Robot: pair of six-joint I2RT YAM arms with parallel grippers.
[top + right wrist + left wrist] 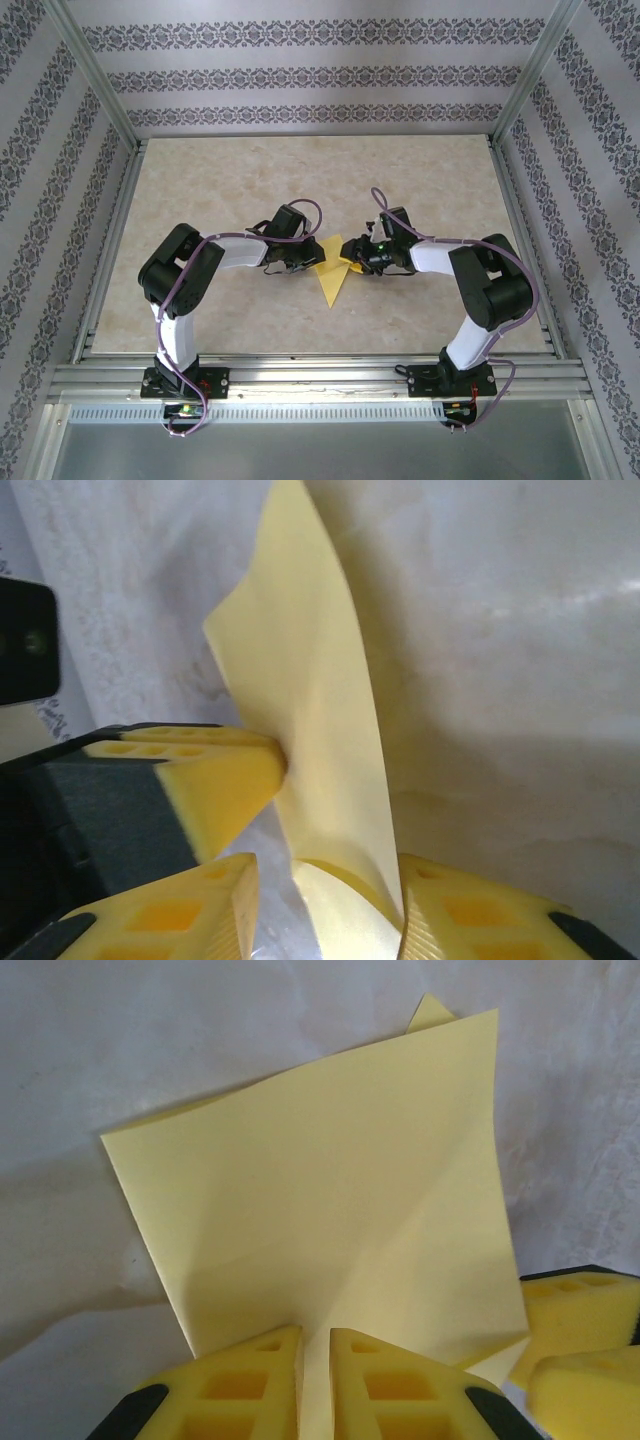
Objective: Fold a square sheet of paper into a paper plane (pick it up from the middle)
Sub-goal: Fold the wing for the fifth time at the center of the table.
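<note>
so both arms are meeting in the middle of the marble-look table [220, 180], with the folded yellow paper [333, 282] between them. From the top camera it looks like a narrow triangle, with its tip pointing toward the near edge where the arm bases are. The left gripper [315, 1360] is right at the paper's edge but not clamped yet. In its wrist cam the two yellow fingers [250, 1385] are nearly together with only a thin sliver of paper between them, and the sheet fans out away from the camera with a couple of soft creases across it. The right gripper [328, 880] comes in from the other side and isn't clenched. Its jaws stand apart with the paper on edge between them. The sheet lies against the finger on the right of that view, and a strip of table shows between the paper and the other finger. In that same cam you can see one of the left gripper's fingertips [225, 780] pressing into the paper from the left side. The paper looks lifted off the surface between the grippers, and the far corner is curling up a bit.
</note>
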